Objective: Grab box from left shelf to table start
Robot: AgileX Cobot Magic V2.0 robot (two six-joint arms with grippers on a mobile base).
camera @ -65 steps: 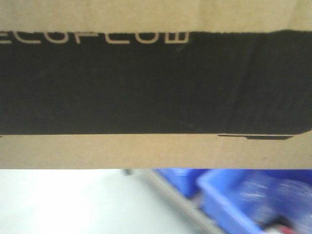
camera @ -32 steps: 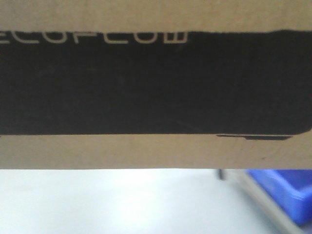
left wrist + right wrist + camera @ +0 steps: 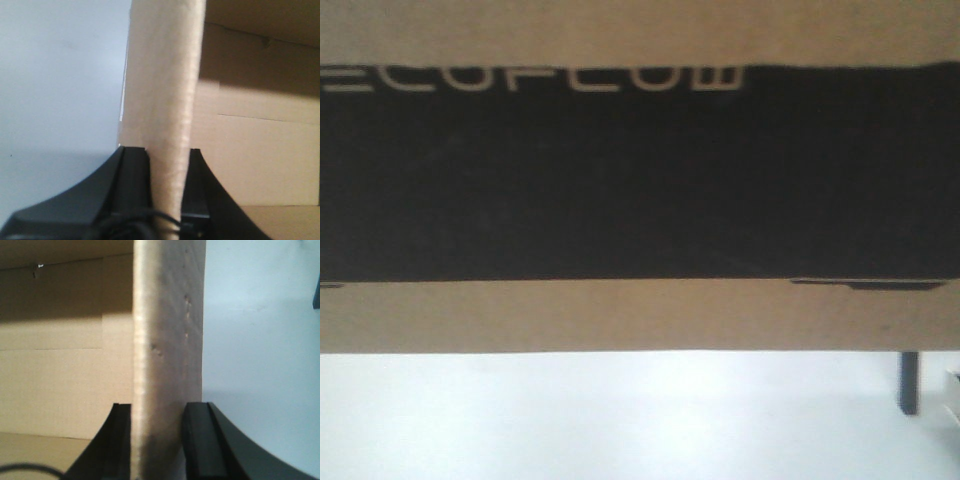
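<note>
Clamped on opposite box walls, left hand at 9 o'clock, right hand at 3; stiff, bulky, probably light.

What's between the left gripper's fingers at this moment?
A cardboard wall of the box, edge-on, fills the left gripper gap; nothing else there. Left wrist view shows it.

Dark upright post — lower right, front view; blurred.
</note>
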